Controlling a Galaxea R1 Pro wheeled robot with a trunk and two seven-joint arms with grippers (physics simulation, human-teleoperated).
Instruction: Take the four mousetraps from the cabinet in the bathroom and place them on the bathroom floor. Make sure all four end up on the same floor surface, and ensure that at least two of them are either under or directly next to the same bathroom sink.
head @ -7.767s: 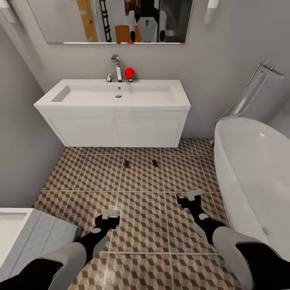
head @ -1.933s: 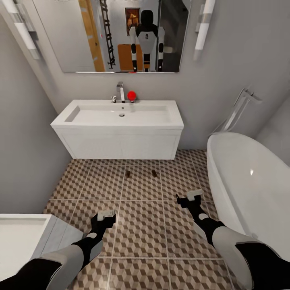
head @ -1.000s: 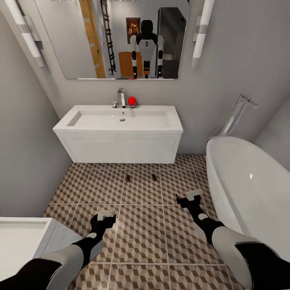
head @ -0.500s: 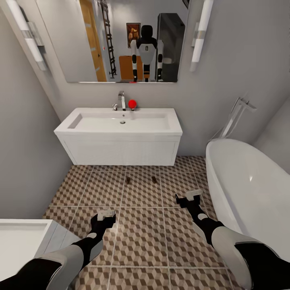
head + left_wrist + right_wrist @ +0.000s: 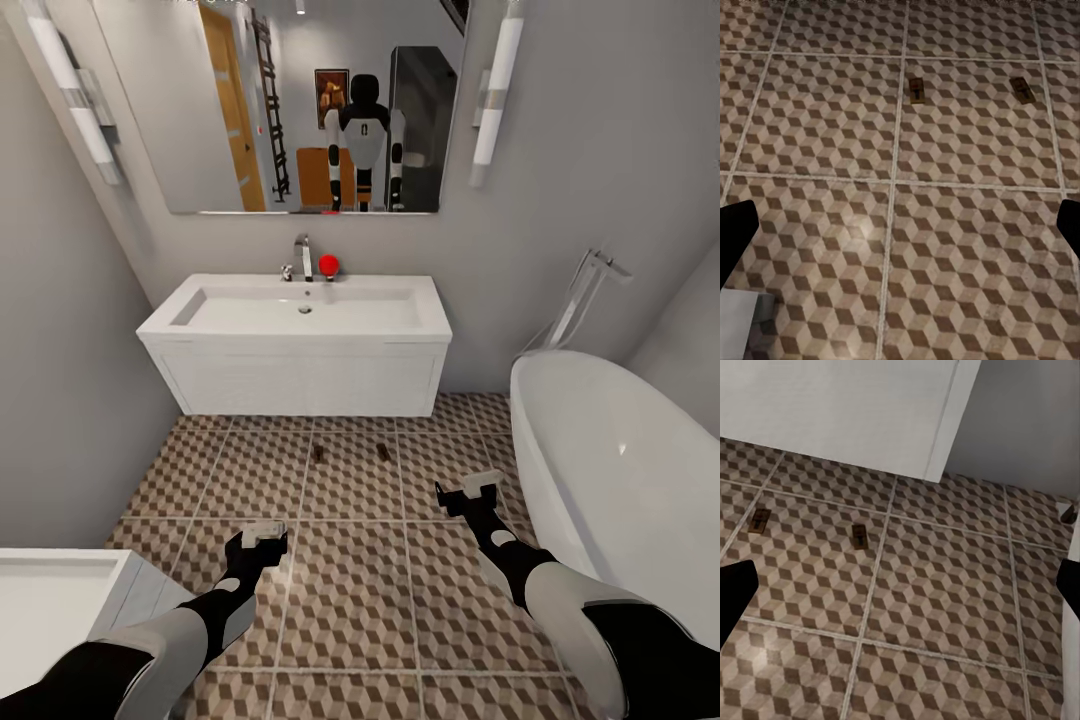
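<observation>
Two mousetraps (image 5: 318, 453) (image 5: 384, 453) lie flat on the bathroom floor (image 5: 350, 590), side by side just in front of the white sink (image 5: 300, 310). The left wrist view has them as small brown boards (image 5: 917, 90) (image 5: 1022, 89), and the right wrist view has them (image 5: 760, 520) (image 5: 860, 535) below the sink's drawer unit (image 5: 840, 412). My left gripper (image 5: 262, 535) and right gripper (image 5: 480, 487) hover over the tiles short of the traps, both open and holding nothing. The orange-brown cabinet (image 5: 318, 178) appears as a reflection in the mirror, behind my own figure.
A white oval bathtub (image 5: 620, 470) runs along the right, close to my right arm. A white square fixture (image 5: 50, 600) stands at the lower left beside my left arm. Grey walls close in at the left and behind the sink.
The camera has drawn back and tilted up, so the sink looks smaller and more of the mirror is visible. The traps have not moved. Both grippers stay open in the same pose.
</observation>
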